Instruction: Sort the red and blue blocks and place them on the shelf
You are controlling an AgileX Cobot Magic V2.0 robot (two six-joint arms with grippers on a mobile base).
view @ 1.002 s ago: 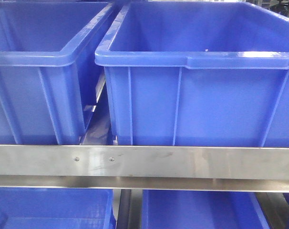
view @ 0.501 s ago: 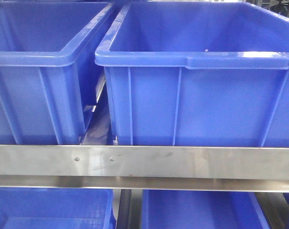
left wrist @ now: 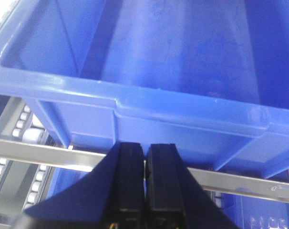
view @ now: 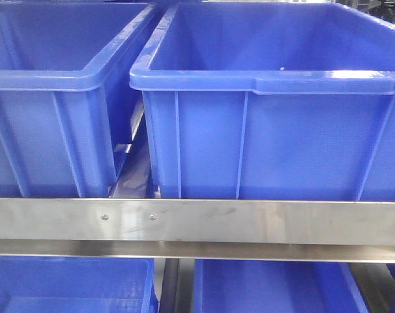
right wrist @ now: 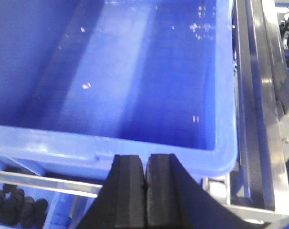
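Nearest to me, my left gripper (left wrist: 144,186) has its black fingers pressed together with nothing between them, and my right gripper (right wrist: 145,191) is closed and empty too. I'd judge both are tucked shut to stay clear of the rack.

Just past them runs the brushed stainless-steel front rail of the shelf (view: 249,222), which keeps the large blue plastic crates (view: 269,130) from sliding off. White roller tracks (left wrist: 20,129) show beneath the left one.

Beyond the rims, both crate interiors look bare. The red and blue cube blocks appear in no view (so I can't place them).
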